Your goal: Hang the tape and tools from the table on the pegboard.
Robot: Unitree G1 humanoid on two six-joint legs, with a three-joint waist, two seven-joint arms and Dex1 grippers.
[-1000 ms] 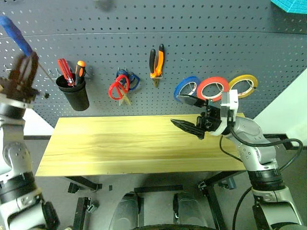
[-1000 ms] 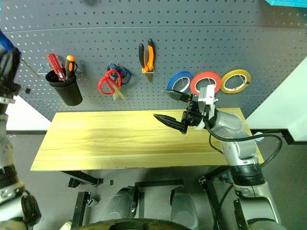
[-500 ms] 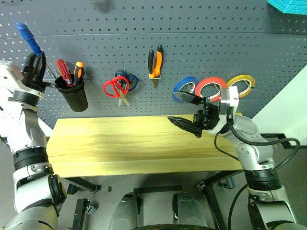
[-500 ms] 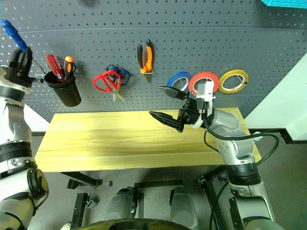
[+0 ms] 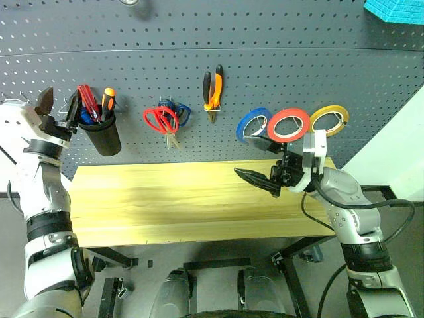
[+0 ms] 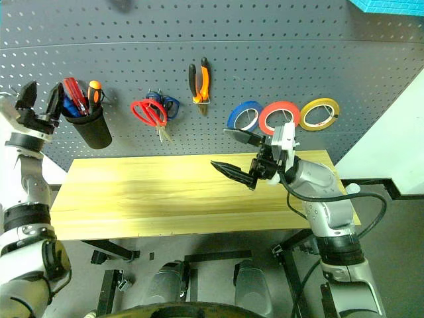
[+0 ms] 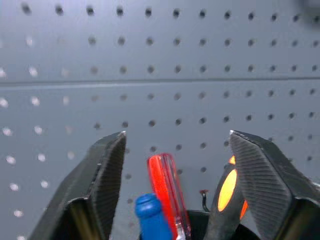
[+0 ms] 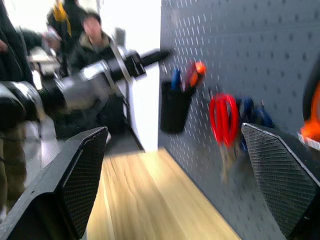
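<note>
Fingers (image 7: 107,170) astride blue-handled screwdriver (image 7: 150,220)

We see a dark grey pegboard (image 5: 278,40) dotted with a regular grid of small holes. The surface (image 5: 172,199) is light yellow wood with streaked grain. A black cup (image 5: 103,136) at left holds blue (image 7: 152,217), red (image 7: 167,192) and orange (image 5: 108,101) handles. Red scissors (image 5: 161,120), orange-and-black pliers (image 5: 213,89), then blue (image 5: 254,122), red-orange (image 5: 287,124) and yellow (image 5: 329,119) rolls.
</note>
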